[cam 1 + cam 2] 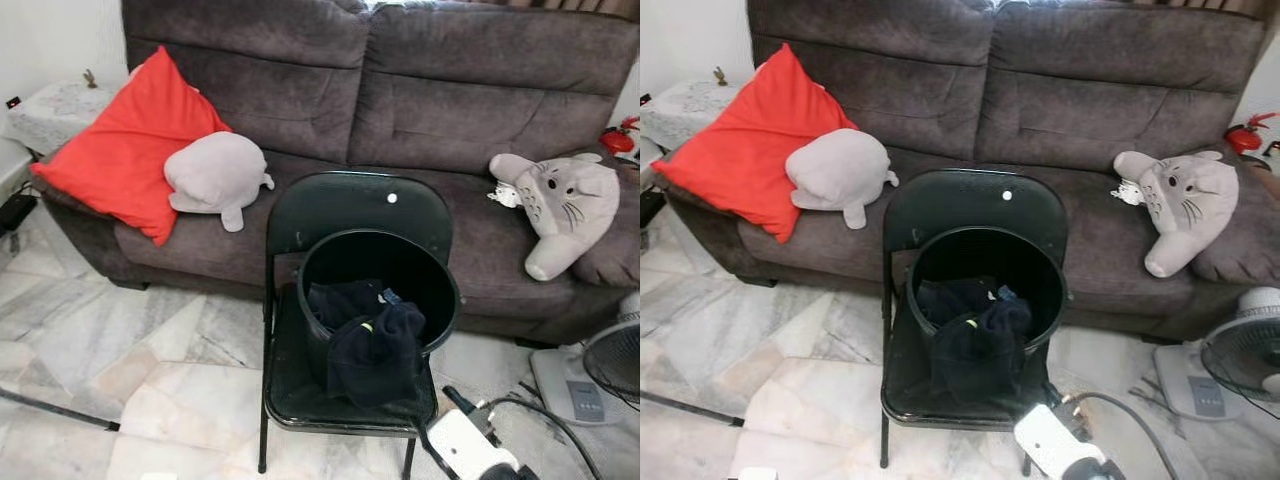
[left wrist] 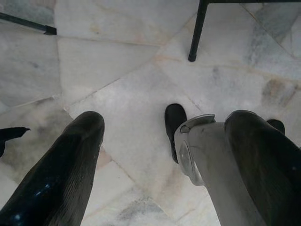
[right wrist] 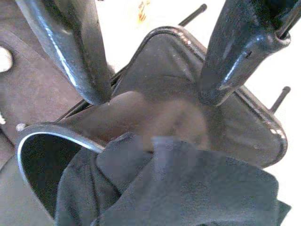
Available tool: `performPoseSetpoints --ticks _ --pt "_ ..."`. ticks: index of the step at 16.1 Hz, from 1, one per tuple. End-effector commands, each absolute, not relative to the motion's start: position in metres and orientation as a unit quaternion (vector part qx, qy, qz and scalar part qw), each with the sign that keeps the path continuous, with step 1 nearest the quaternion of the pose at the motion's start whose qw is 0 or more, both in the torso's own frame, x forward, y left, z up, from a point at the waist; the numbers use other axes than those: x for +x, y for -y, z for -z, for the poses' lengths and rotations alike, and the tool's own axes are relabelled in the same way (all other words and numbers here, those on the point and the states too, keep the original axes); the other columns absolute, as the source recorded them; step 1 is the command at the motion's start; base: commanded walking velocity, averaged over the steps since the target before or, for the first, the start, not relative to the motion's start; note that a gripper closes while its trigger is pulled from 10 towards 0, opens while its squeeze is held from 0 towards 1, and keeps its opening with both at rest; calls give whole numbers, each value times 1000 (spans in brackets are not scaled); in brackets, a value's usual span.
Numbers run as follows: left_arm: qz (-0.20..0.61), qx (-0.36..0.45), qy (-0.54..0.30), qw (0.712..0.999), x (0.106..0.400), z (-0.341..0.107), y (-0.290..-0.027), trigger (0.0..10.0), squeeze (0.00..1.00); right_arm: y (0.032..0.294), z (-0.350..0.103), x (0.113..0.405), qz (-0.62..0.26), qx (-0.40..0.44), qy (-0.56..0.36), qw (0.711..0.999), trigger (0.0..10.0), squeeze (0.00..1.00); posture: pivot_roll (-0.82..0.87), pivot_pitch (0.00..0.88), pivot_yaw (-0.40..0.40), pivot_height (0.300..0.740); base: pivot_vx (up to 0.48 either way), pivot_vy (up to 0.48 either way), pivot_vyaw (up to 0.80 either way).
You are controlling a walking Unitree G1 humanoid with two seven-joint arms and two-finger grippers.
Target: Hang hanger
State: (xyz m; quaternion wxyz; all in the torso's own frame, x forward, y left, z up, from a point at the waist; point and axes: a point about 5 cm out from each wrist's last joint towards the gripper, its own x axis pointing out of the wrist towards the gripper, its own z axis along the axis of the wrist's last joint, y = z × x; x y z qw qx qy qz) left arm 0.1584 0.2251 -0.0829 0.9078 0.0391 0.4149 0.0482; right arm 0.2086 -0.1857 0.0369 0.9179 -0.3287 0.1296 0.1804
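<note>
A black bucket (image 1: 378, 262) stands on the seat of a black folding chair (image 1: 355, 210) in front of the sofa. Dark navy clothes (image 1: 375, 345) lie inside it and drape over its front rim. My right arm (image 1: 470, 440) reaches in low at the chair's front right corner. In the right wrist view the right gripper (image 3: 155, 96) is open, its two fingers (image 3: 80, 52) spread just above the chair seat (image 3: 188, 94) and the bucket rim (image 3: 51, 129), with the dark cloth (image 3: 178, 188) close below. The left gripper (image 2: 164, 122) hangs open over the marble floor (image 2: 117, 70), holding nothing.
A grey sofa (image 1: 450, 110) behind the chair carries a red cushion (image 1: 125, 140), a grey plush (image 1: 215, 175) and a grey cat-like plush (image 1: 560, 205). A white fan (image 1: 600, 370) with cables stands on the floor at the right. My own foot (image 2: 175, 122) and a chair leg (image 2: 196, 30) lie below the left gripper.
</note>
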Motion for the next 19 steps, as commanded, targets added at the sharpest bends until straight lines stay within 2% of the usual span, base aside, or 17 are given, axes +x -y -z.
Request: performPoseSetpoints --ticks 1,5,11,19 --pt "-50 41 -430 901 151 87 -225 10000 0 191 -37 213 -162 -336 -122 920 10000 0 -57 129 -39 740 0 0 0" --pt "-52 41 -431 900 150 87 -225 10000 0 196 -38 221 -137 -346 -100 923 10000 0 -49 126 -38 740 0 0 0" --pt "-50 42 -430 900 150 87 -225 10000 0 181 -30 224 -183 -337 -90 919 10000 0 -45 119 -36 740 0 0 0" --pt "-50 42 -430 901 151 87 -225 10000 0 184 -40 237 -150 -354 -45 922 10000 0 -46 122 -34 740 0 0 0"
